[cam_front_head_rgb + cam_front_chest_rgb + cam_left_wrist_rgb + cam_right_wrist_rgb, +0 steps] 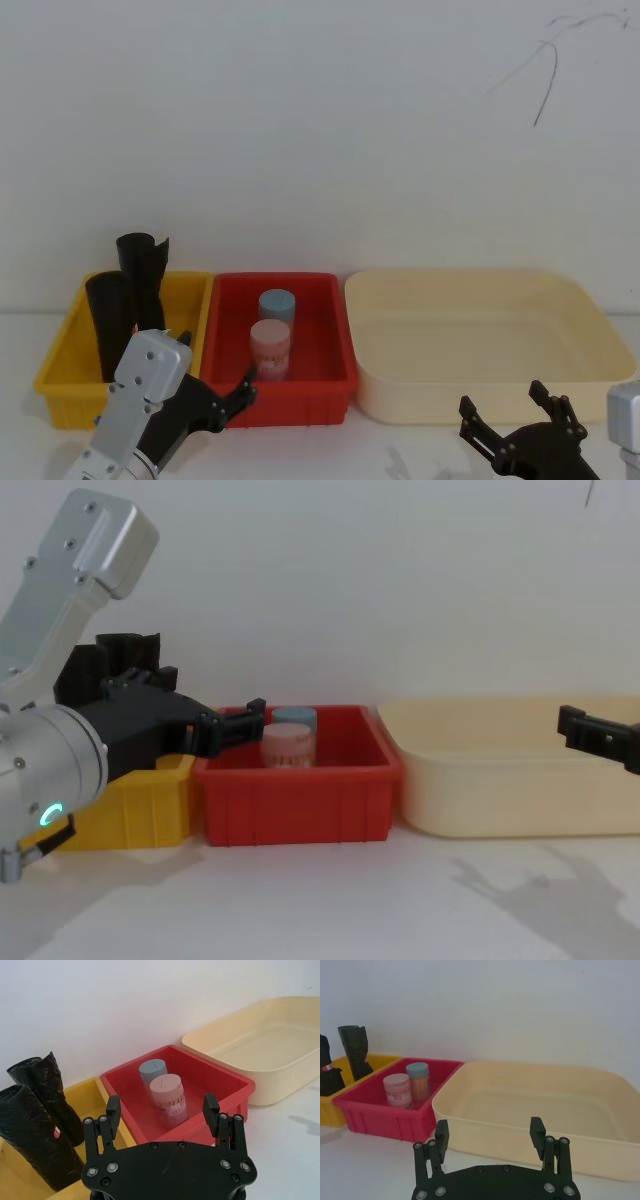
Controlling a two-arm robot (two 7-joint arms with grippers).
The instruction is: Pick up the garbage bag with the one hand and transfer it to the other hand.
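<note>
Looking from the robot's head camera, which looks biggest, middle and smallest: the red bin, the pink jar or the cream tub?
1. Cream tub, the largest.
2. Red bin, clearly smaller.
3. Pink jar, smallest by far.

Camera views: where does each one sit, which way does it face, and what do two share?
Head: up high, facing forward and down at the yellow bin, red bin and cream bin; left pincer and right pincer at the bottom edge.
Chest: lower, facing across the table, bins side-on; left arm large at left.
Left wrist: behind the open left pincer, facing the red bin.
Right wrist: behind the open right pincer, facing the cream bin.
Shared: both wrist views show the red bin's pink jar.
</note>
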